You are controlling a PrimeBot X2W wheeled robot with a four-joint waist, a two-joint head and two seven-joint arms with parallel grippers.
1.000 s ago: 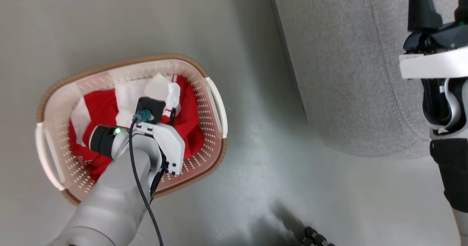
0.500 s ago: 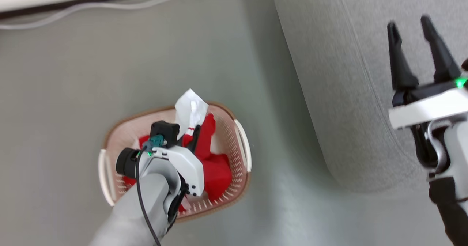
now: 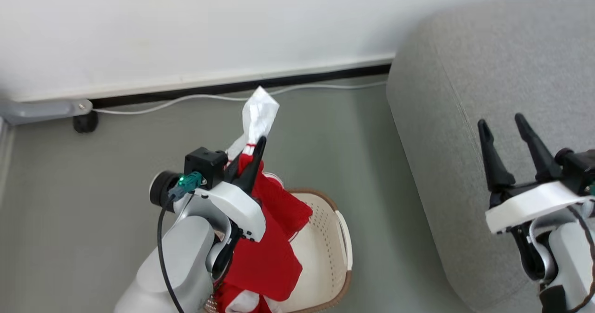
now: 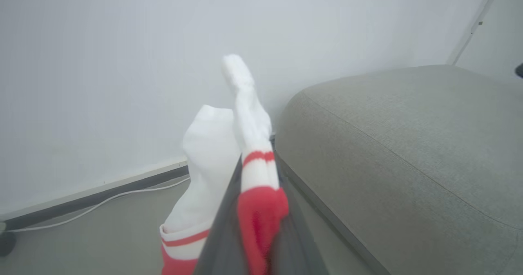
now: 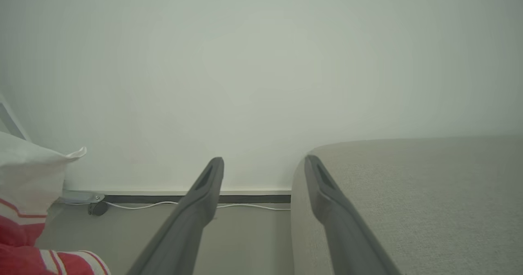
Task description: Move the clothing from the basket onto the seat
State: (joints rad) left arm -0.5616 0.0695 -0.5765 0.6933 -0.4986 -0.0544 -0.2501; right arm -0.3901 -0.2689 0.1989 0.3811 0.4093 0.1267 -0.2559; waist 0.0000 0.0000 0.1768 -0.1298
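My left gripper [image 3: 255, 148] is shut on the clothing [image 3: 267, 252], a red garment with a white striped cuff [image 3: 258, 115] sticking up past the fingertips. The garment hangs from the gripper down into the basket [image 3: 332, 257], a cream oval tub with a brown rim on the floor at the bottom of the head view. In the left wrist view the red and white fabric [image 4: 255, 173] is pinched between the closed fingers. The grey seat [image 3: 488, 94] lies to the right. My right gripper [image 3: 502, 122] stands open over the seat's edge, fingers [image 5: 204, 193] empty.
A white wall [image 3: 186, 24] with a dark baseboard runs behind. A white cable [image 3: 186, 100] lies along it on the grey floor. A grey bracket with a black wheel [image 3: 83, 120] stands at the far left.
The head camera has tilted up, bringing wall and baseboard into sight. My left gripper has lifted the red garment up out of the basket. The right gripper stays open.
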